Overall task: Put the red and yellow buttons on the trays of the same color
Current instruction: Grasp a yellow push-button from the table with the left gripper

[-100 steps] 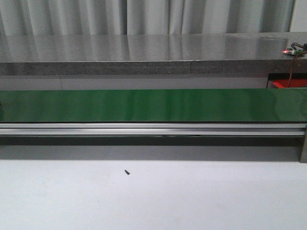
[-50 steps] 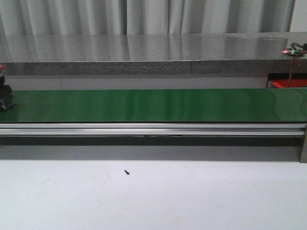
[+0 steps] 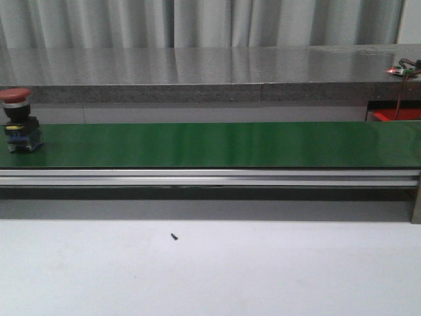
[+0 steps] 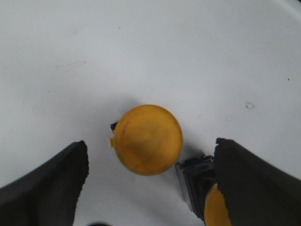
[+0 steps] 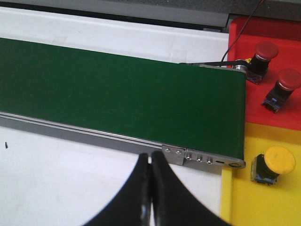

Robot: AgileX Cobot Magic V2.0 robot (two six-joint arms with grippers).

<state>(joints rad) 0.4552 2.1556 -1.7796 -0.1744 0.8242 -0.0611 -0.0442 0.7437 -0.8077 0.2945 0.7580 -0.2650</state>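
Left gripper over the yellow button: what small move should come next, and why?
Probably lower the left gripper and close it on the upright yellow button. Its fingers are spread wide with the button between them on the white surface, not yet touched. A second yellow button lies close to one finger, so a careful descent seems wise.

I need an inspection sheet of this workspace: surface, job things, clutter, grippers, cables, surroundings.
Surface: white table; green conveyor belt.
Job things: red button upright at the belt's left end; two red buttons on the red tray; one yellow button on the yellow tray; yellow button under the left gripper.
Clutter: small dark speck.
Grippers: left open; right gripper shut, empty.
Cables: thin wire.
Surroundings: grey counter, curtain.
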